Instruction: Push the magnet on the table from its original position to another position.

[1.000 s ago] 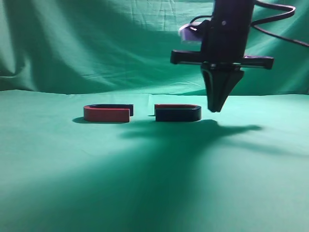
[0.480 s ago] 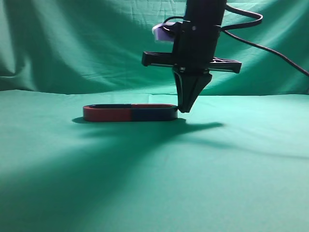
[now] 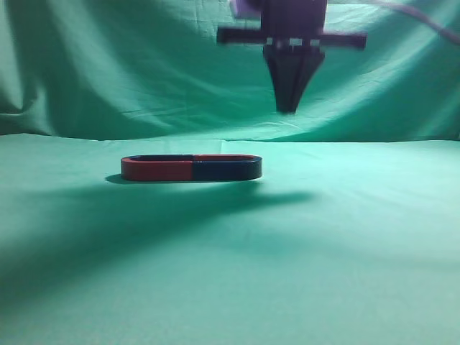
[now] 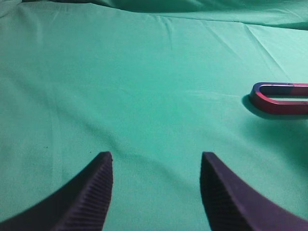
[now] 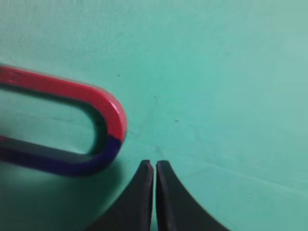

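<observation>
Magnet (image 3: 226,168) lies flat on the table (image 3: 345,244), its open ends butted against the red magnet (image 3: 157,169) so the two form one long oval running left to right across the exterior view. Above its right, curved end hangs the right gripper (image 3: 289,108), tips pressed together, well clear of the cloth; the right wrist view shows the bend (image 5: 113,130) just left of those tips. The left gripper (image 4: 156,163) hovers spread apart and empty, with the pair well off to its right. By my judgement the push looks done, and nothing blocks either arm.
</observation>
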### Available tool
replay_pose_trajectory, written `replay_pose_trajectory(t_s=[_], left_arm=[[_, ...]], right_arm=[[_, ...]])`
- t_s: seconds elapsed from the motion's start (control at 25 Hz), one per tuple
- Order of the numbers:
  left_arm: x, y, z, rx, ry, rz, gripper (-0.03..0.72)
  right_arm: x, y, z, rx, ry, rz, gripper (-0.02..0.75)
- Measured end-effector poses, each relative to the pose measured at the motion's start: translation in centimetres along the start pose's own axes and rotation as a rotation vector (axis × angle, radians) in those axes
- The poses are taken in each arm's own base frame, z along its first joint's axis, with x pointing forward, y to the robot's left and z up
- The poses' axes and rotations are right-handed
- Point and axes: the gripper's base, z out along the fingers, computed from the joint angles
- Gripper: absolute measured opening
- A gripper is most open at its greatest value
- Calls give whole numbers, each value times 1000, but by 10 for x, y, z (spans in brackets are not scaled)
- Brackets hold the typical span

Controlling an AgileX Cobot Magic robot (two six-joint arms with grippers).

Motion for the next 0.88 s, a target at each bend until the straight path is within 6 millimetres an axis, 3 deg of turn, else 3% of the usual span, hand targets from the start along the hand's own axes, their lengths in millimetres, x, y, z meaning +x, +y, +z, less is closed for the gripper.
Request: replay_pose_trajectory(t_s=[0.24,0.44,0.56,0.72,0.88], left_arm=[[0,0,0,0,0,0,372],[0,0,0,0,0,0,372],[0,0,0,0,0,0,372],[0,0,0,0,0,0,372],[0,0,0,0,0,0,372]], right_arm=[[5,-8,-99,9,-170,10,0],[34,-17,-186,-11,-351,23,0],[64,-24,-234,-26,-459,31,0],[109,-36,-272,-3,-541,35,0],[158,-45,-286,7,-568,37,0]])
